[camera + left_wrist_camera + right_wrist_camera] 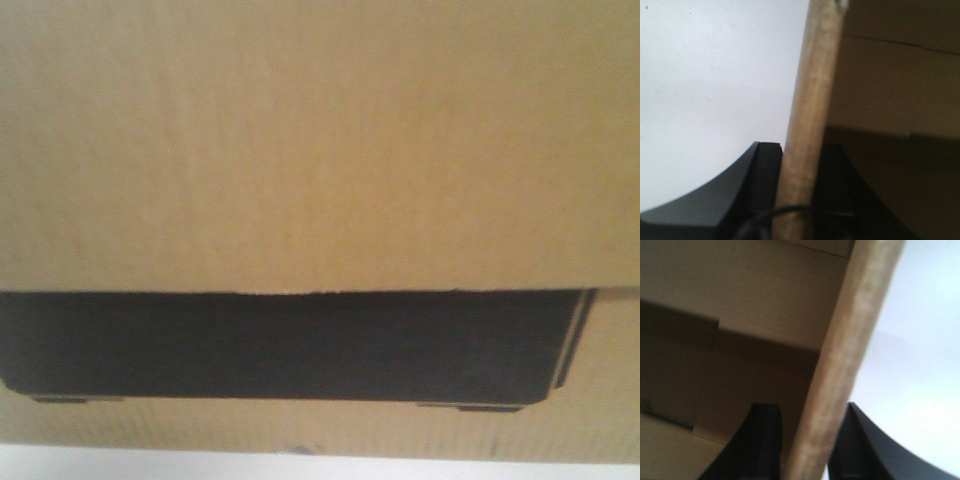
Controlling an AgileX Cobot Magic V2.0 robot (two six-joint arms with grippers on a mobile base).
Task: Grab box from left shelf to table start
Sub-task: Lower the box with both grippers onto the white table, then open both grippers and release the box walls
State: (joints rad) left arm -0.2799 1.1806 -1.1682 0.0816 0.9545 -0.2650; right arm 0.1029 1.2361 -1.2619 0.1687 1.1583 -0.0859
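In the exterior front-facing view, the box fills almost the whole frame: tan corrugated cardboard across the upper two thirds, ending in a slightly ragged flap edge. Below that edge a wide black printed panel spans from the left border to near the right, with a thin pale outline along its right end. A further strip of tan cardboard runs under the panel, and a narrow pale band shows along the very bottom of the frame. No shelf or gripper appears here.

In the left wrist-mounted view, a cardboard wall of the box rises edge-on from bottom centre to the top of the frame. Right of it lies the shadowed brown inside of the box with flap seams; left of it is a plain pale background. The left gripper sits at the bottom, one black finger outside the wall, the other inside, both pressed against the cardboard and pinching it.

In the right wrist-mounted view, the mirror arrangement appears: a box wall runs edge-on from bottom centre to upper right, brown interior at left, pale background at right. The right gripper straddles it, black fingers on either side, clamped on the wall.
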